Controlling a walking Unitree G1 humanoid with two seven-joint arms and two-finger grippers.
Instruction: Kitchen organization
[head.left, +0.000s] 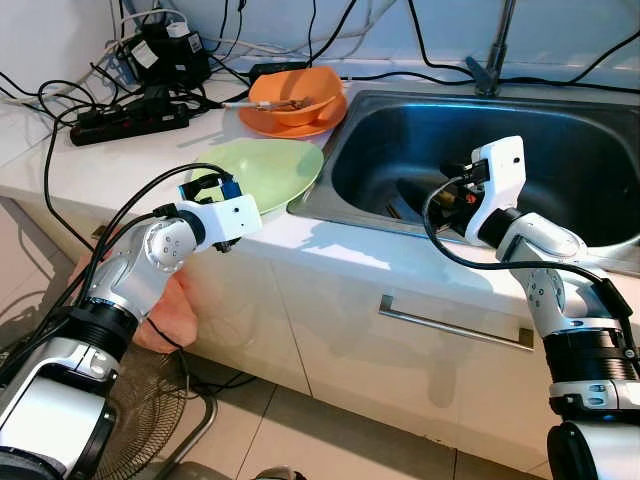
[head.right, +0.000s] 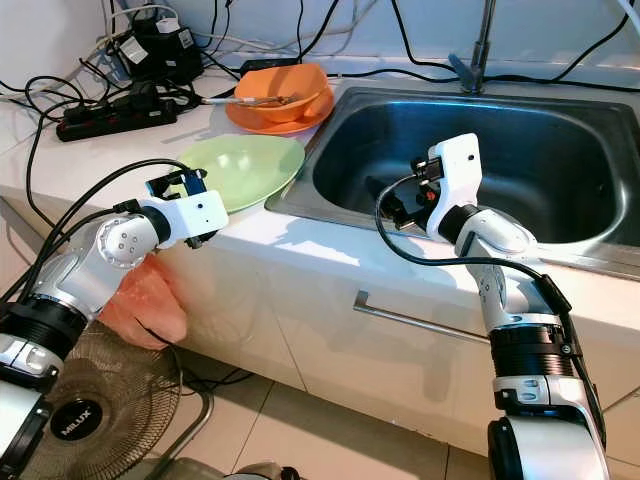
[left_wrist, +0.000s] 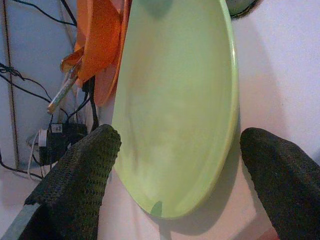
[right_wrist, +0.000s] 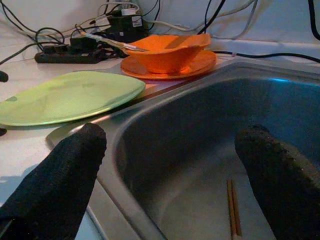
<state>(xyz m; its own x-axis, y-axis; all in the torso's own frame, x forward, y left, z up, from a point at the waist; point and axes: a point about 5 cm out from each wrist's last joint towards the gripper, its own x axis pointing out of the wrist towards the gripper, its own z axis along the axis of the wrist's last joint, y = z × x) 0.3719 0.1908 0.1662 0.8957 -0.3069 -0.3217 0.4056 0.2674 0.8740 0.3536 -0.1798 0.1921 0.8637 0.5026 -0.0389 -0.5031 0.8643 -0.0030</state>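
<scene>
One brand can be read — "MILUX", in white letters on the round black hub of the floor fan (head.right: 78, 415), which stands on the floor at the near left, below the counter edge. The small white labels on the black adapters (head.left: 160, 47) at the far left of the counter carry print, but it is too small and blurred to make out. No other lettering or numbers can be read.
</scene>
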